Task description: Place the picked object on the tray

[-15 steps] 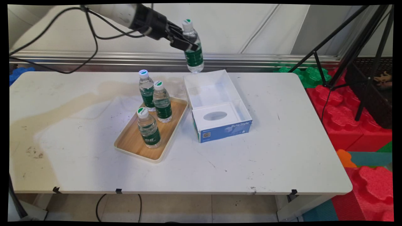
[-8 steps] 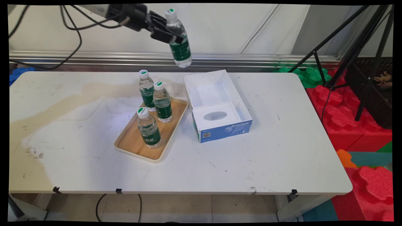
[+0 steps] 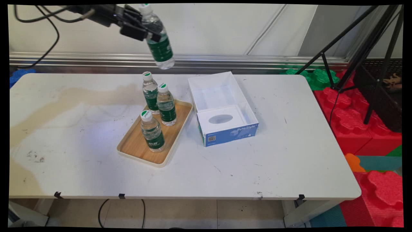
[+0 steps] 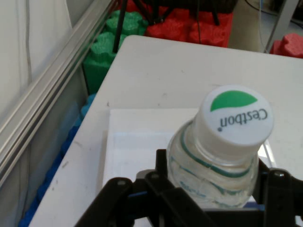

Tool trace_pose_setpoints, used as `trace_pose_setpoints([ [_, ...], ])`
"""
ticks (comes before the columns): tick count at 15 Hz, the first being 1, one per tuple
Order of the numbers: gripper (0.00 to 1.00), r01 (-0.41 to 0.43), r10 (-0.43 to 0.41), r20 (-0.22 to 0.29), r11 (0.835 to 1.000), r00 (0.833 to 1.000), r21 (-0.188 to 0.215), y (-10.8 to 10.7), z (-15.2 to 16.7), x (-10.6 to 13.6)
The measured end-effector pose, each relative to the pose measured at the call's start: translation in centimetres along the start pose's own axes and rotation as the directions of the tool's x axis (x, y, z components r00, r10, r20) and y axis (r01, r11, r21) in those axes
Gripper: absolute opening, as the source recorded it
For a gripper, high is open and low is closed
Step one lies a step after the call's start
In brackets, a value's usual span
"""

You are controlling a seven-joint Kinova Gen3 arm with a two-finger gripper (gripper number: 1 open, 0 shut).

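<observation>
1 bottle (image 3: 157, 38) (cap reads "Cestbon") in gripper (image 3: 141, 27).

The black two-finger gripper (image 3: 141, 27) has swung leftward along the wall, carrying the clear plastic water bottle with the green label (image 3: 157, 40) away from above the open white and blue cardboard box (image 3: 222, 108); it now hangs higher, over the table's far edge, tilted, cap near the top.
</observation>
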Motion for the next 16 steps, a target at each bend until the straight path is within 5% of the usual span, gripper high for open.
trace_pose_setpoints([
  [9, 0.00, -0.009, 0.011, 0.063, 0.999, 0.998, -0.033, 1.7, -4.2, -2.7],
  [16, 0.00, 0.009, -0.003, 0.121, 0.999, 0.993, -0.051, 3.1, -3.9, -6.3],
])
